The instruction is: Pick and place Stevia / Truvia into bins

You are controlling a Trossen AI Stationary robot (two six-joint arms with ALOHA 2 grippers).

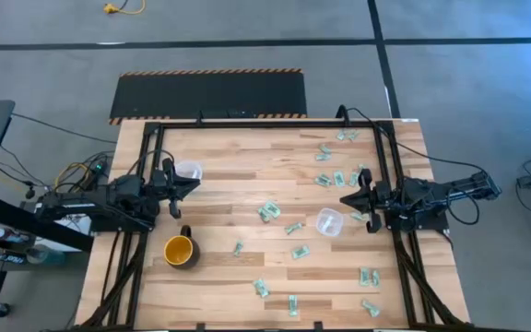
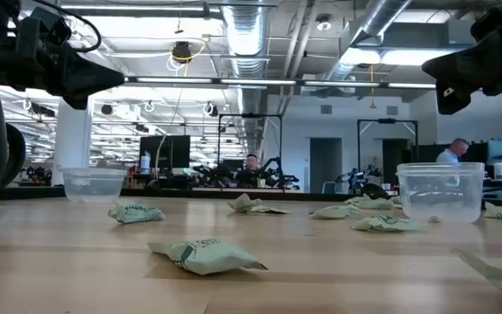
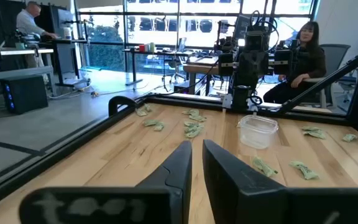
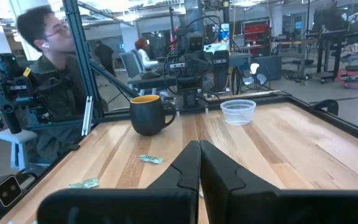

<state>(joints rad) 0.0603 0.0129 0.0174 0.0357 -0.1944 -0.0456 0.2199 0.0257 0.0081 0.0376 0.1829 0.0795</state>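
**Both grippers idle above a sachet-strewn table**

Left gripper (image 1: 192, 182) parked near the left edge of the table (image 1: 238, 157), fingers nearly together with a thin gap in its wrist view (image 3: 194, 163), holding nothing. Right gripper (image 1: 346, 200) near the right edge, fingers pressed together (image 4: 199, 163), also holding nothing. Both raised off the wood in the low view.

One bin (image 1: 189, 171) just beside the left gripper, toward the far edge; second bin (image 1: 329, 221) just beside the right gripper, toward the near edge. Upright, both; no sachets visible inside in the low view (image 2: 440, 190).

Sachets (image 1: 267, 211) scattered over the middle and right half: a cluster by the far right corner (image 1: 346, 136), several between centre and right gripper (image 1: 337, 178), more along the near edge (image 1: 292, 303) and near right corner (image 1: 368, 276). All lying on the wood, none gripped.

Mug (image 1: 180, 250) near the left edge, closer to the near side, handle toward the left gripper

Person seated past the table in each wrist view (image 3: 303, 59) (image 4: 45, 68)
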